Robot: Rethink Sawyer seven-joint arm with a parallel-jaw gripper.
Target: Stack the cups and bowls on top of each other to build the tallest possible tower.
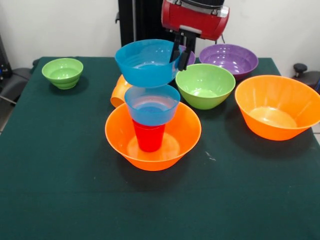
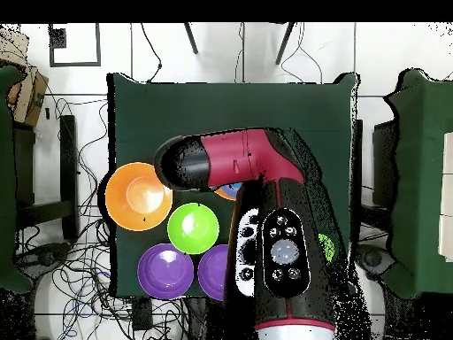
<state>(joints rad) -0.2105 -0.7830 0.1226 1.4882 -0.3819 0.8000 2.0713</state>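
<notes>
Green comes first at the far left of the front view, where a small green bowl (image 1: 62,72) sits alone on the dark green tablecloth (image 1: 55,170). Moving right, an orange cup (image 1: 120,91) lies tipped on its side just behind the tower (image 1: 152,127): a large orange bowl (image 1: 153,131) at the base, a red cup (image 1: 149,136) standing inside it, and a blue bowl (image 1: 152,104) perched on that cup. Above hangs a second blue bowl (image 1: 146,62), lifted clear, with the gripper (image 1: 180,54) pinching its right rim, fingers clamped on the wall. Next comes a medium green bowl (image 1: 205,85), a purple bowl (image 1: 229,60) behind it, and at the far right another large orange bowl (image 1: 278,106). From overhead the red arm (image 2: 265,204) covers part of the table.
</notes>
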